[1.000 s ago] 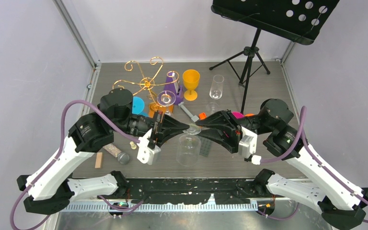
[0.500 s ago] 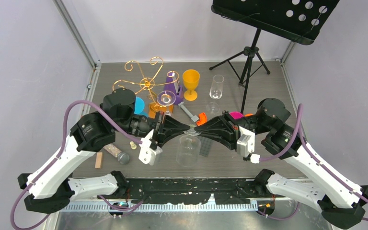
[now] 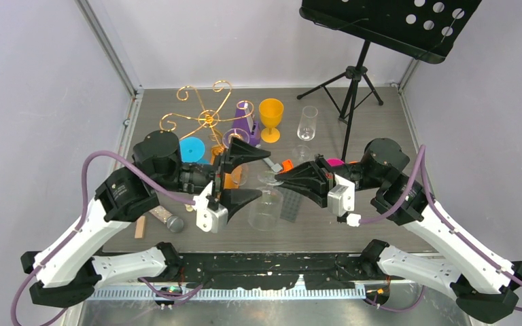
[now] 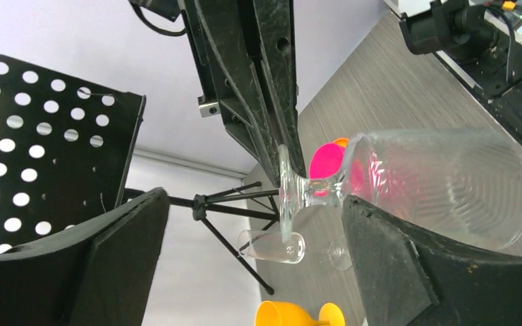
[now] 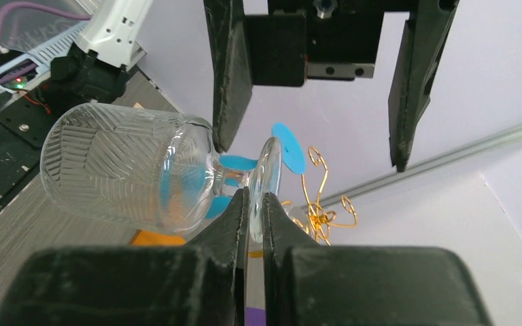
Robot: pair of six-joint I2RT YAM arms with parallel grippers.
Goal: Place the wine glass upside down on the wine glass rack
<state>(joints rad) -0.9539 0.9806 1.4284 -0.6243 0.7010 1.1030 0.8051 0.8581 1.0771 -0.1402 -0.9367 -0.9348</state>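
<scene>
The wine glass (image 3: 266, 210) is clear with a ribbed bowl. It hangs mouth down and tilted above the table, between the two arms. My right gripper (image 3: 276, 180) is shut on the thin edge of its round foot (image 5: 270, 170), and the bowl (image 5: 122, 170) lies to the left in the right wrist view. My left gripper (image 3: 253, 174) stands wide open, a finger on either side of the foot (image 4: 285, 193), touching nothing. The wine glass rack (image 3: 204, 117), gold scrolled wire, stands at the back left behind the left gripper, which hides most of its orange base.
An orange goblet (image 3: 270, 117), a purple wedge-shaped thing and a clear flute (image 3: 306, 122) stand at the back. The black music stand (image 3: 355, 75) is at the back right. A blue disc (image 3: 192, 148), a grey cylinder (image 3: 166, 219) and a wooden block (image 3: 140, 227) lie to the left.
My right gripper has closed on the glass's foot. My left gripper, shut on the foot before, has let go and opened wide. The glass has shifted slightly.
</scene>
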